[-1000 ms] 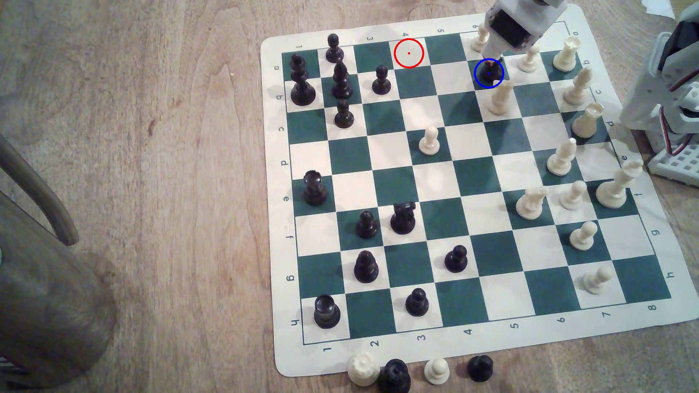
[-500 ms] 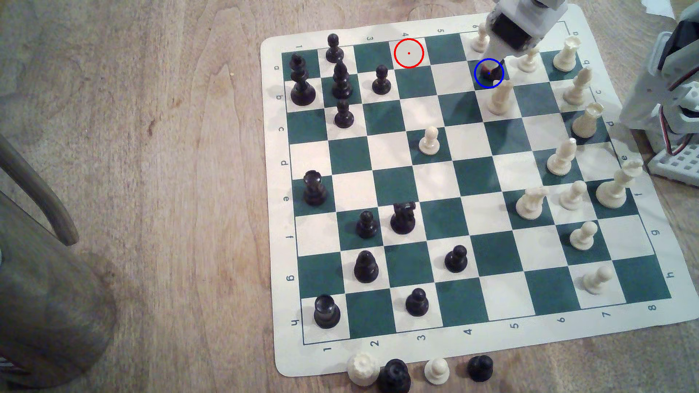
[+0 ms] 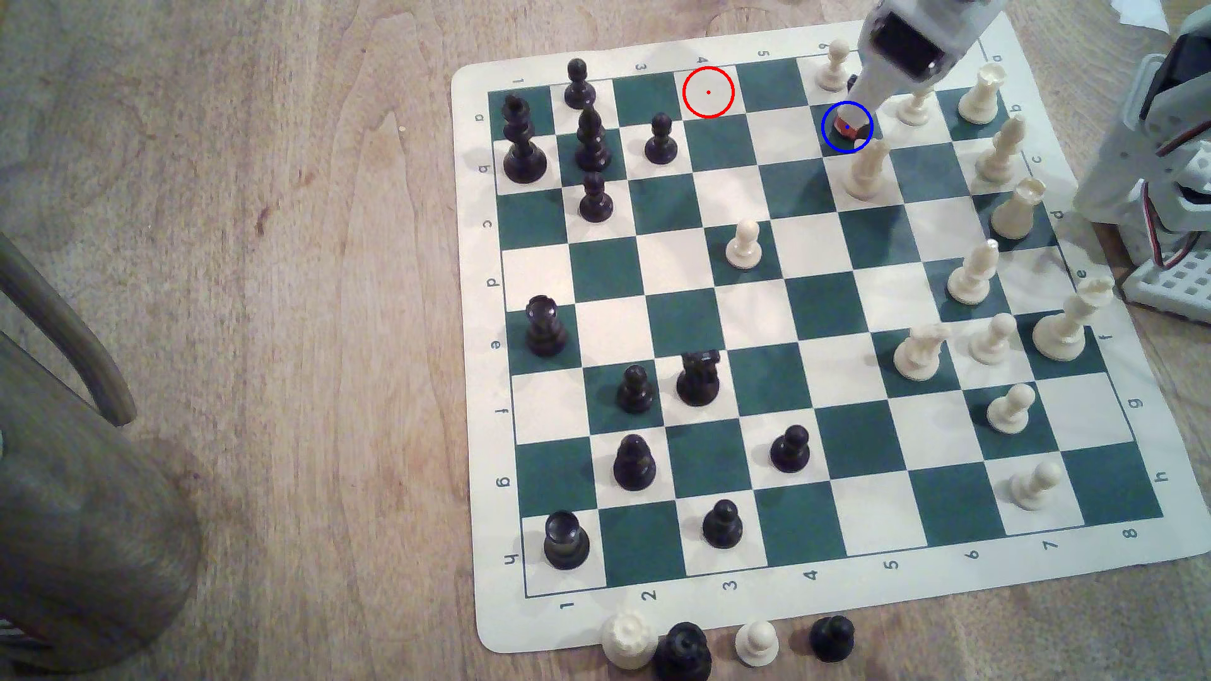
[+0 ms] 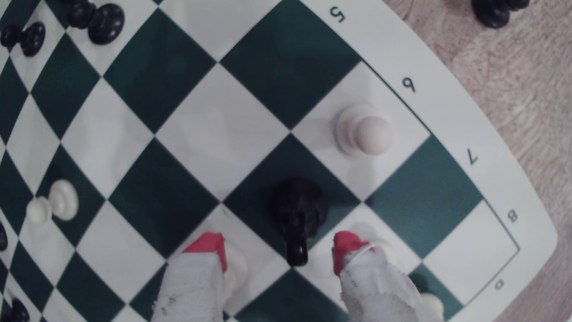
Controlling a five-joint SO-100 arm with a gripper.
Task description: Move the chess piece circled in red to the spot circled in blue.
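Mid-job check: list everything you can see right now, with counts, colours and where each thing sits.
Glossy black knight: one, black, upright on the blue-ringed dark green square.
Red-ringed white square: one, white, bare, on the board's far row.
Other black chess pieces: about twelve, black, mostly on the exterior view's left half.
Cream chess pieces: about thirteen, cream, mostly on the exterior view's right half.
Off-board pieces: four, two cream and two black, beside the mat's near edge.
Green-and-white chess mat: one, on the wooden table.
Claw: one, white with red tips, open, a finger on either side of the knight with gaps.
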